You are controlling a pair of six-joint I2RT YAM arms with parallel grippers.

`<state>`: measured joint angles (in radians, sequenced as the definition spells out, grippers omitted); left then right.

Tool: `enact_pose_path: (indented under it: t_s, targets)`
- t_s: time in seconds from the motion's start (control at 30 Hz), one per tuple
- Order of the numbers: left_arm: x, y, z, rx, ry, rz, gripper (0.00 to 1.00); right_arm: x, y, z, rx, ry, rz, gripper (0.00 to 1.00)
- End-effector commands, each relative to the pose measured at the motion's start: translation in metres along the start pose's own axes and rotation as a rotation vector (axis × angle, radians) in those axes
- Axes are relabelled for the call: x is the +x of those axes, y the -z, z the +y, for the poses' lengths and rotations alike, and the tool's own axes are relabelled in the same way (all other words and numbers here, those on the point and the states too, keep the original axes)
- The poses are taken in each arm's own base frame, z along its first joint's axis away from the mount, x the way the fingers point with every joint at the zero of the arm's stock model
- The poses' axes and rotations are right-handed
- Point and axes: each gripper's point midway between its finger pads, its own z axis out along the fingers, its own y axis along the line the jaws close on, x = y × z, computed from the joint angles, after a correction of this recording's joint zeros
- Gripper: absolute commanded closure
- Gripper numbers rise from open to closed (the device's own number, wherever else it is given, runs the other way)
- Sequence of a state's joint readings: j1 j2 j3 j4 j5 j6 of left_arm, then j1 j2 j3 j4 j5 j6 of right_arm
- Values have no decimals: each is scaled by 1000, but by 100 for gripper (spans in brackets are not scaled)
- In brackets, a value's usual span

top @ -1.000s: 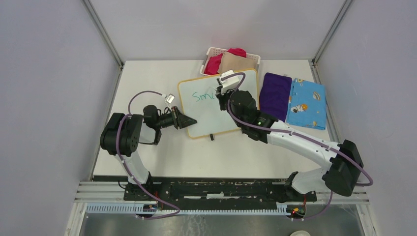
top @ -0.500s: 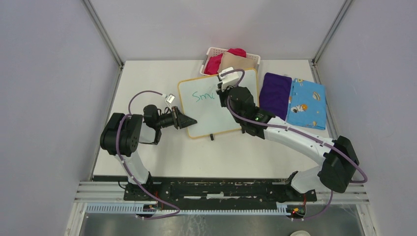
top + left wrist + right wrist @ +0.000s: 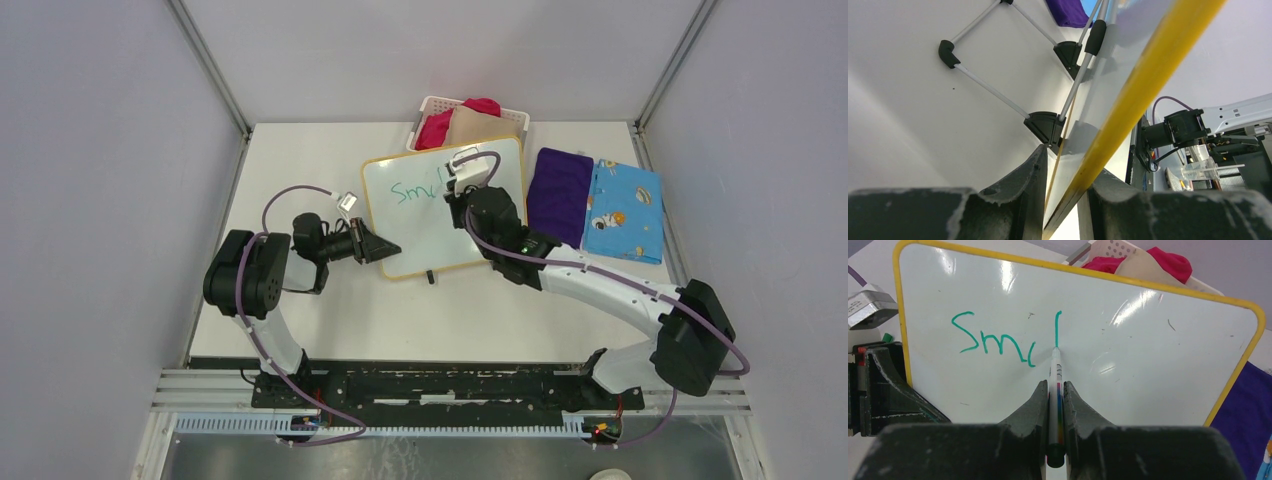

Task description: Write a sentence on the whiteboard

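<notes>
While left gripper (image 3: 1066,170) clamps whiteboard (image 3: 1148,365) edge, right gripper (image 3: 1054,386) pinching marker (image 3: 1055,365), tip touching sentence (image 3: 1003,337).

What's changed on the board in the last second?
The right gripper, shut on the marker, moved a little away from the arms, then came back nearer and slightly right. A new vertical stroke now shows after "Smi". Unchanged: the left gripper stays clamped on the whiteboard at its left edge, and the board has not shifted.
</notes>
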<state>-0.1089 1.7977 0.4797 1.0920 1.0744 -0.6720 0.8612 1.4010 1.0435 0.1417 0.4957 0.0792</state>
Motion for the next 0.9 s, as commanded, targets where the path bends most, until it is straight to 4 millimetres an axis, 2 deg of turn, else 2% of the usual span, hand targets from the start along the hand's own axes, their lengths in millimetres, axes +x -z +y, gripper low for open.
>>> enact_pose_path:
  t_s: [0.0,0.27,0.6,0.7,0.87]
  targets:
    - [-13,-2,-5,10,-91,-19,67,4,7,-5,5,-24,-3,100]
    - [-12,-3,-5,8,-91,-14,67,22,13,-7,-6,-29,26,100]
    - [-11,-3,-6,5,-97,-6,64,24,18,-15,24,-24,30,100]
    - [-12,-3,-7,6,-99,-6,62,20,20,-17,26,-31,22,100]
    - [-18,-3,-13,13,-119,-24,55,1,31,-16,-11,-67,-25,100]
